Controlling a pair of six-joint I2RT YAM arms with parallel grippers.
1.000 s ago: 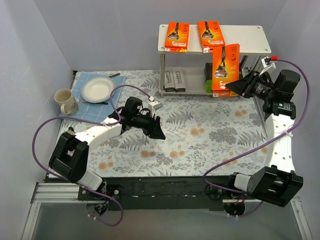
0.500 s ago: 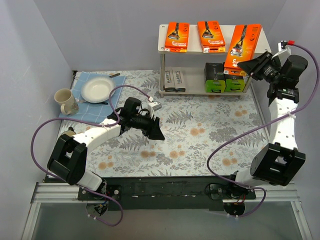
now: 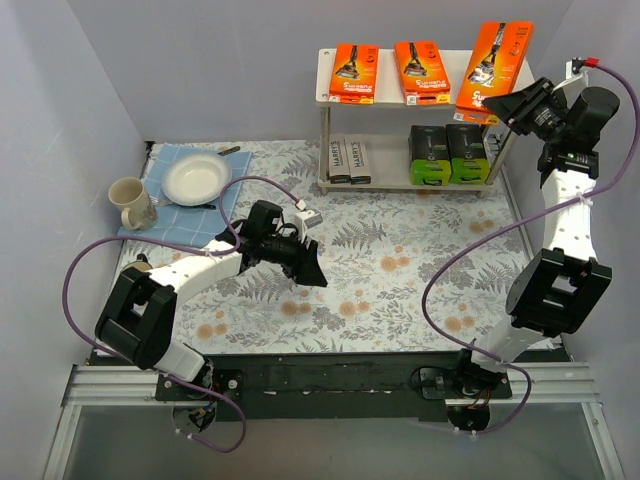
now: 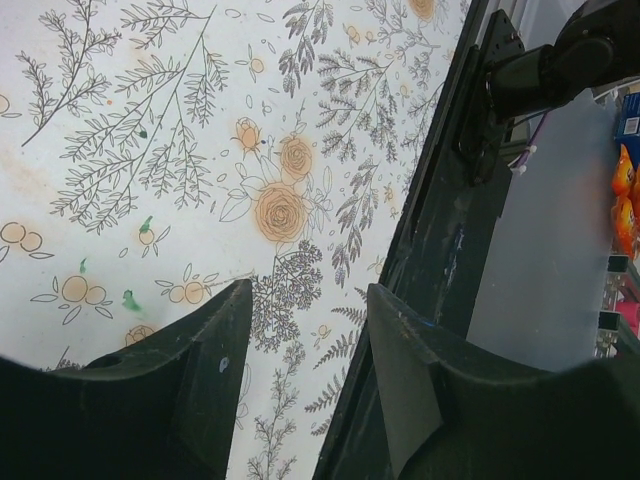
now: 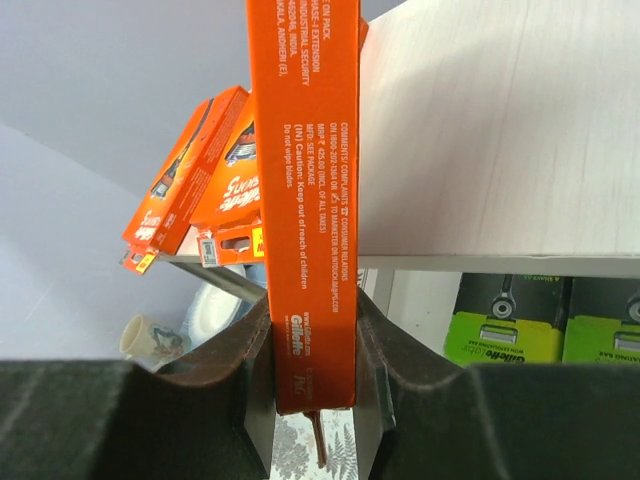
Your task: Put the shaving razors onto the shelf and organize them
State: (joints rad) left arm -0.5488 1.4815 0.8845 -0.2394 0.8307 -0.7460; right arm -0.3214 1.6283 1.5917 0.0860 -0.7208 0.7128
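Orange razor box (image 3: 494,64), squeezed in the right pincer (image 3: 498,110), rose above the shelf (image 3: 386,70) by the counter's (image 3: 400,270) far right corner, nearly placed.

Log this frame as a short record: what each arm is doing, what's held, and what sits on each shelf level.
right fingers: shut on an orange razor box, held at the right end of the shelf top board; contact unclear
left fingers: open, empty, over the table
top board: two orange boxes lying flat
lower board: grey Harry's boxes at left, two black-and-lime boxes at right
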